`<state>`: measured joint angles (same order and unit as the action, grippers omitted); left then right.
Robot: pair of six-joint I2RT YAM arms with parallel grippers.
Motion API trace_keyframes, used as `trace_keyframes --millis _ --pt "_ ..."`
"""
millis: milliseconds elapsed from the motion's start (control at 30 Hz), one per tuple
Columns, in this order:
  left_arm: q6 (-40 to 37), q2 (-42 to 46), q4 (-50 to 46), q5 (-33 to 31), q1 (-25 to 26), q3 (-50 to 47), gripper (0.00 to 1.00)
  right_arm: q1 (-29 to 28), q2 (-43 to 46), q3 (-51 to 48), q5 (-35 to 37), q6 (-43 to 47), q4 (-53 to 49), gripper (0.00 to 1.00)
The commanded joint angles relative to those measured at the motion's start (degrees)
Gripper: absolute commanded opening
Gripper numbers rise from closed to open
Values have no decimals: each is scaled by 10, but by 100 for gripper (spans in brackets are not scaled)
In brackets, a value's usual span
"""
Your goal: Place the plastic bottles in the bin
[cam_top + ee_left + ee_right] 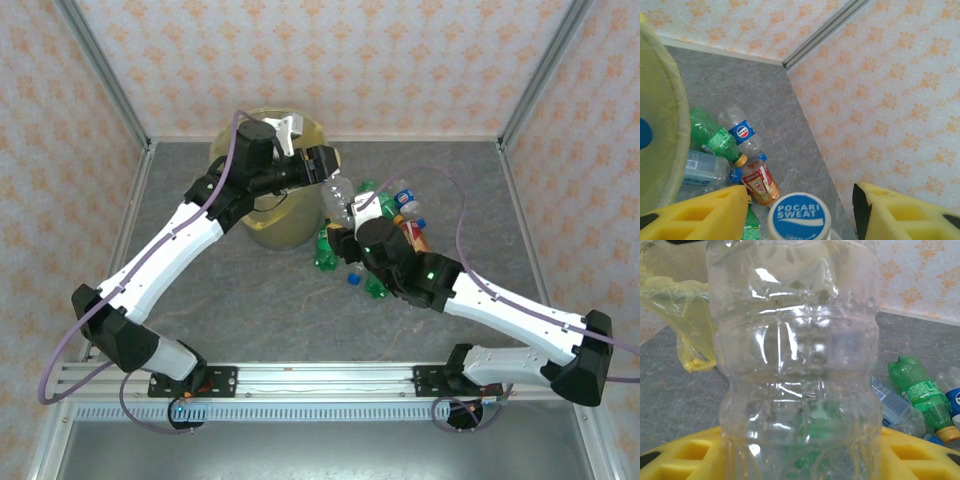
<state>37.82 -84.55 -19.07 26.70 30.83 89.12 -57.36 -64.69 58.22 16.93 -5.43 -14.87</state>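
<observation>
A clear bottle (338, 198) with a blue-and-white cap (800, 217) hangs in the air just right of the bin (280, 235), which is lined with a yellow bag (675, 295). My right gripper (352, 228) is shut on its lower body (795, 340), with yellow fingers on both sides. My left gripper (328, 170) reaches over the bin and its fingers (695, 215) close round the bottle's upper end. More plastic bottles (395, 205) lie in a pile on the table right of the bin: a green one (712, 135), a Pepsi one (742, 131) and a red-labelled one (760, 182).
The enclosure's patterned walls and metal corner post (820, 35) stand close behind the pile. Grey tabletop (260, 300) stretches in front of the bin. A green Sprite bottle (922, 392) lies at the right of the held bottle.
</observation>
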Motion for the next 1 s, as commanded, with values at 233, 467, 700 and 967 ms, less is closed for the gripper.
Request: trace_keyframes --millis 233,467,700,967 --pt "-22 -25 -24 27 10 28 46 -7 3 26 33 15 18 56" --pt "-19 -18 -21 16 12 33 33 -7 10 19 39 7 16 58" --pt "-17 -2 -10 1 11 43 23 -7 36 -3 75 -20 19 100" --pt "-32 22 -13 -57 -10 75 23 -7 82 -22 104 -45 10 100"
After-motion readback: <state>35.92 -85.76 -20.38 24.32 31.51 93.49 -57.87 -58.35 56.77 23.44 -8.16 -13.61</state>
